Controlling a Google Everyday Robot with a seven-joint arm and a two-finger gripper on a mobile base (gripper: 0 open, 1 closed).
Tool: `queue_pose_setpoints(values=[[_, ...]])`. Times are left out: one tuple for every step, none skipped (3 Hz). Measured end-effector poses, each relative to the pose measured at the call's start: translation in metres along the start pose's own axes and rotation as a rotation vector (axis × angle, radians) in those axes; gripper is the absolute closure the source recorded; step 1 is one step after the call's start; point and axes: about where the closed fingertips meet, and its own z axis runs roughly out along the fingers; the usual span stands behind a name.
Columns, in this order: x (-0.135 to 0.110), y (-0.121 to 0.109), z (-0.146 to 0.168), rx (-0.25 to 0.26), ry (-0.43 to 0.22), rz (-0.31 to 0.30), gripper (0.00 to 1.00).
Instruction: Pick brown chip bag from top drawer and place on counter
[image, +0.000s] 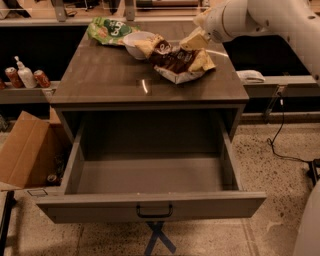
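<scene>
The brown chip bag (172, 57) lies on the counter (110, 80) at the back right, its left end leaning on a white bowl (134, 44). My gripper (196, 42) comes in from the upper right on the white arm and is opening at the bag's right end, low over the counter. The top drawer (150, 206) is pulled fully out below the counter. Its inside shows nothing, and its small black handle (154, 212) faces the camera.
A green chip bag (110, 30) lies at the counter's back left behind the bowl. Cans (41, 78) and a bottle (24, 75) stand on the left ledge. A cardboard box (25, 150) sits on the floor left. A cable (280, 142) runs on the floor right.
</scene>
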Motion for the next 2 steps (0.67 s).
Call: queue_pose_setpoints(values=[[-0.002, -0.002, -0.008, 0.003, -0.012, 0.001, 0.0], [-0.004, 0.0, -0.039, 0.017, -0.041, 0.003, 0.0]])
